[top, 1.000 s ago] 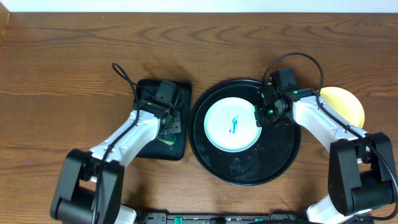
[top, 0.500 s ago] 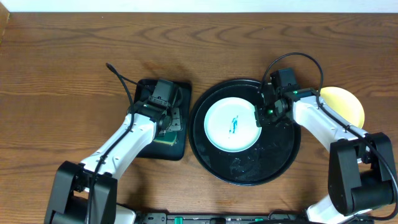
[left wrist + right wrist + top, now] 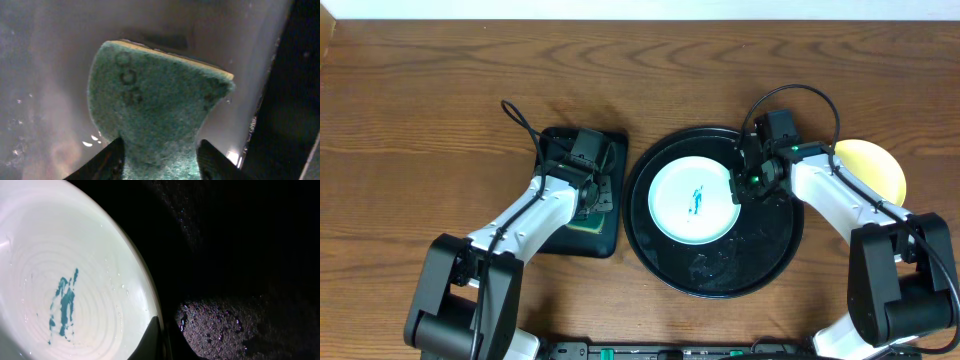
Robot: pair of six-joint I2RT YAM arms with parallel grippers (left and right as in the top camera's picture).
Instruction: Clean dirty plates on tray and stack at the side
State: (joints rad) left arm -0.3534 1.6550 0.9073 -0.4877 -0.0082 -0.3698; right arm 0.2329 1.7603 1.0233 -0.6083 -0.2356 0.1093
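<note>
From above, the brown wood-grain table [image 3: 440, 90] carries a large round tray [image 3: 760, 262], glossy black with a raised rim and a wet sheen on its floor. A pale mint plate [image 3: 692, 200], small, round and shallow, lies inside it, left of centre, with a teal smudge in the middle. The right gripper [image 3: 742, 186] sits at that plate's right edge. A yellow plate [image 3: 876, 166] lies on the table beyond the tray's right side, partly behind the right arm. Left of the round tray, just beside it, stands a smaller rectangular tray [image 3: 560, 240], black with rounded corners, and the left gripper [image 3: 588, 186] hangs over it, well apart from the plates. At the left wrist, a sponge [image 3: 155, 105] with a rough green scouring face and a thin yellow foam layer along its far edge lies with its narrowed waist between the two dark fingers [image 3: 107, 161]; the left gripper is part open around it. Water beads on the shiny surface around it. At the right wrist, the plate [image 3: 75, 270] fills the left half, smooth and faintly ringed, with droplets and the teal streaks near its centre. Its rim runs down into the closed fingertips [image 3: 152, 339], which grip it. The tray's black floor [image 3: 240, 250] is speckled with wet grit to the right.
</note>
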